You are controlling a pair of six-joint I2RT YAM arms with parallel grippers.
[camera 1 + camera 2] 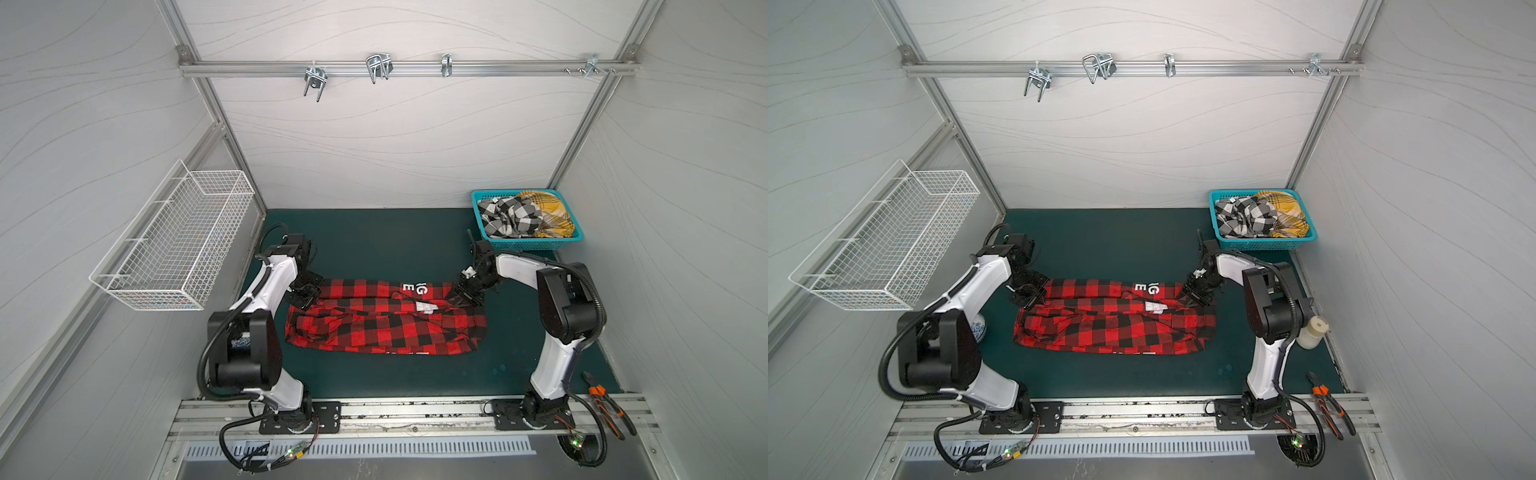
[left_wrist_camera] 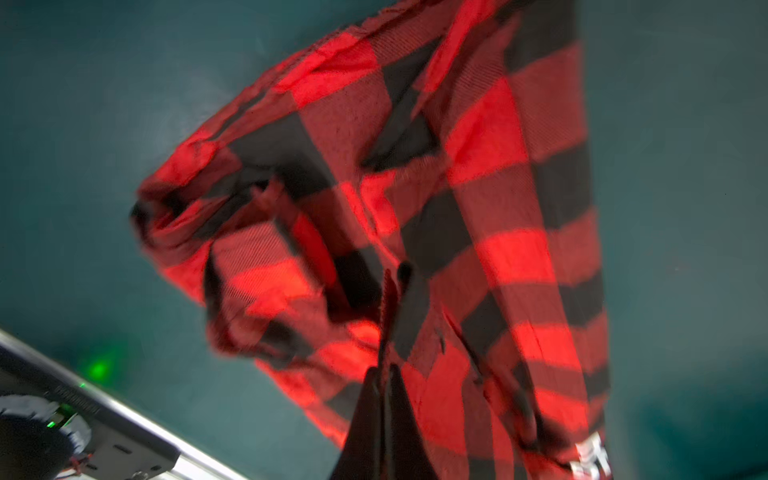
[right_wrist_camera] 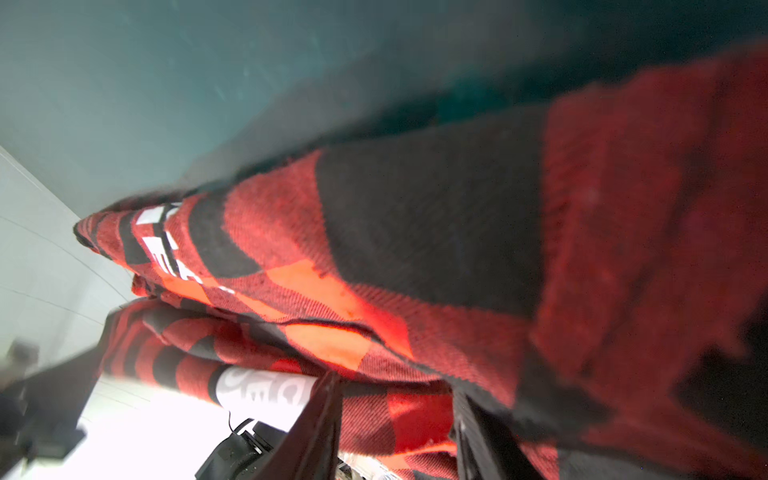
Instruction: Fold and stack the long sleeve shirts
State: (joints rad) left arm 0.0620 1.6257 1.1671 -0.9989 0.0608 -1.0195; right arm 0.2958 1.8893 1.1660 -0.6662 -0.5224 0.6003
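A red-and-black plaid long sleeve shirt (image 1: pixel 386 328) (image 1: pixel 1117 324) lies spread sideways on the green mat, its far strip turned over so white lettering shows. My left gripper (image 1: pixel 305 297) (image 2: pixel 384 370) is shut on the cloth at the shirt's far left edge. My right gripper (image 1: pixel 461 299) (image 3: pixel 395 386) is at the far right corner, jaws apart, with red cloth (image 3: pixel 374 249) between and over its fingers. A black-and-white check shirt (image 1: pixel 509 218) and a mustard-yellow plaid shirt (image 1: pixel 548 216) lie crumpled in the teal basket (image 1: pixel 536 244).
The teal basket stands at the mat's far right corner. A white wire basket (image 1: pixel 174 241) hangs on the left wall. Orange-handled pliers (image 1: pixel 606 403) lie on the front rail at the right. A white bottle (image 1: pixel 1310 332) stands behind the right arm. Metal hooks (image 1: pixel 378 68) hang from the back rail.
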